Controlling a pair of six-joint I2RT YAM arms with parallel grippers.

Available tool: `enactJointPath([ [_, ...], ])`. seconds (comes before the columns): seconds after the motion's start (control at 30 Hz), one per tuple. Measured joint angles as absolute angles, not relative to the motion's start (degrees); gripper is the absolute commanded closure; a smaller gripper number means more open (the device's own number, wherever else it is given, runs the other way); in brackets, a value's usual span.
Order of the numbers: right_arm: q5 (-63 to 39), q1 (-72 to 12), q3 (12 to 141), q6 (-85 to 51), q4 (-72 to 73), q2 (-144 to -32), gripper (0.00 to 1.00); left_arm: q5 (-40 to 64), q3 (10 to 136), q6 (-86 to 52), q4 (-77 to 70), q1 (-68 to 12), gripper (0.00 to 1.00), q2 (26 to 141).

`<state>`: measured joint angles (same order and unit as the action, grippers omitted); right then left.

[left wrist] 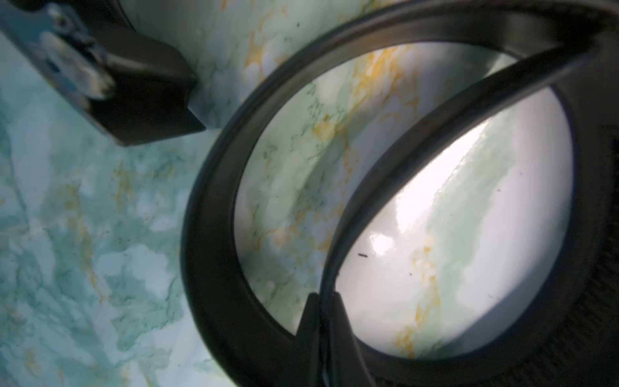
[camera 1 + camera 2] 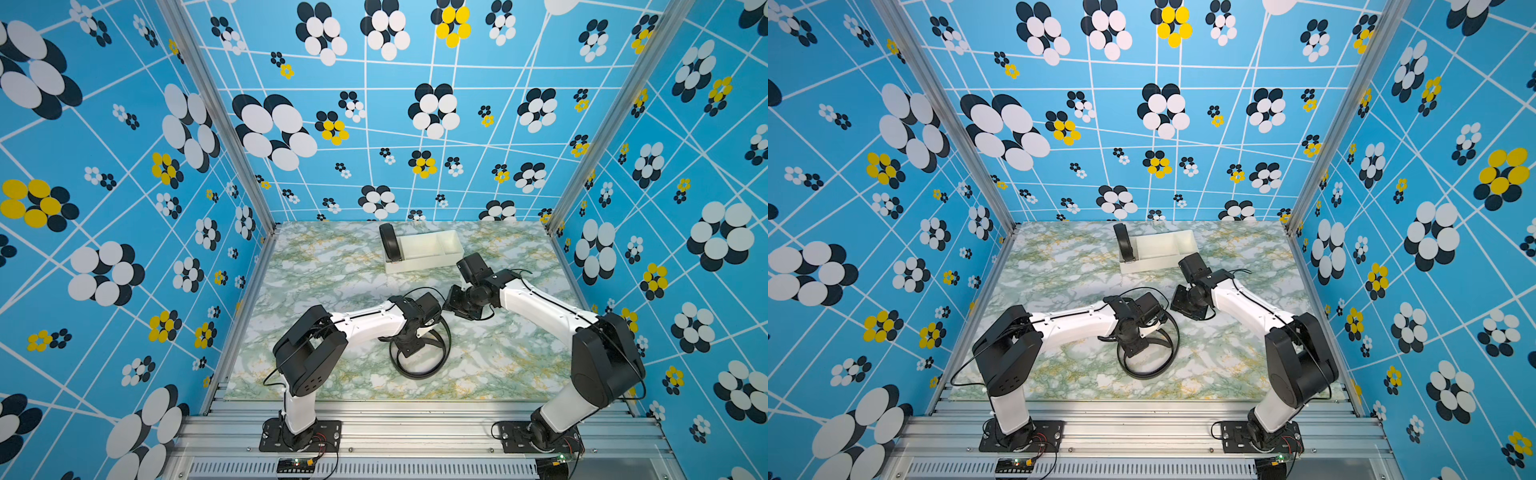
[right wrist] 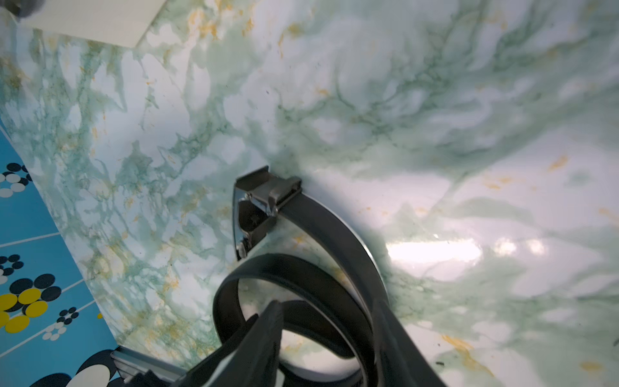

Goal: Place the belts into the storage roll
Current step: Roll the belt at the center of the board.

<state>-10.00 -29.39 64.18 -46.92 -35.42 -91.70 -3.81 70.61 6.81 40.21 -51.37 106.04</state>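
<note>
Belt (image 1: 207, 234) pinched in left gripper (image 1: 324, 301) — right gripper (image 3: 330, 311) open above its strap.

Robot lab test booth, blue flower-print walls (image 2: 104, 166) on three sides, aluminium frame posts (image 2: 218, 116), marble-pattern tabletop (image 2: 324, 274), left arm (image 2: 365, 322) and right arm (image 2: 540, 303) bolted to a slotted metal rail (image 2: 415, 419)

Glossy green-and-white marbled tabletop (image 2: 316, 291) with yellow veins, off-white rectangular plastic tray (image 2: 424, 264) at far centre, loosely looped black belt strap (image 2: 417, 375) near centre.
</note>
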Motion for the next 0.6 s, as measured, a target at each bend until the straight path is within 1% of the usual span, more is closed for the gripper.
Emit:
enactJointPath([
  [0.13, -10.5, -33.6, 57.3, -50.7, -35.5, -90.4, 0.58, -3.4, 70.5, 6.6, 40.1, -51.2, 1.0, 106.0],
  [0.23, -10.4, -34.4, 55.4, -52.8, -35.6, -91.7, 0.63, -3.4, 70.5, 6.6, 40.1, -51.2, 1.0, 106.0],
  [0.33, -9.1, -34.4, 55.4, -53.8, -35.5, -92.9, 0.71, -3.2, 70.5, 6.7, 40.1, -51.0, 1.0, 106.0],
  [0.37, -8.3, -34.4, 55.4, -54.0, -35.7, -93.1, 0.76, -3.0, 70.5, 6.7, 40.1, -50.9, 1.0, 106.0],
  [0.43, -7.4, -34.4, 55.6, -54.2, -36.0, -93.6, 0.89, -2.7, 70.5, 7.0, 40.1, -50.6, 1.0, 106.0],
  [0.47, -6.9, -34.4, 55.9, -54.3, -36.2, -94.0, 0.97, -2.5, 70.5, 7.1, 40.1, -50.4, 1.0, 106.0],
  [0.5, -6.5, -34.4, 56.3, -54.3, -36.9, -94.4, 1.0, -2.2, 70.5, 7.3, 40.1, -50.2, 1.0, 106.0],
  [0.6, -5.5, -34.5, 57.9, -52.9, -39.2, -95.6, 1.0, -1.9, 70.5, 8.2, 40.1, -49.3, 1.0, 106.0],
])
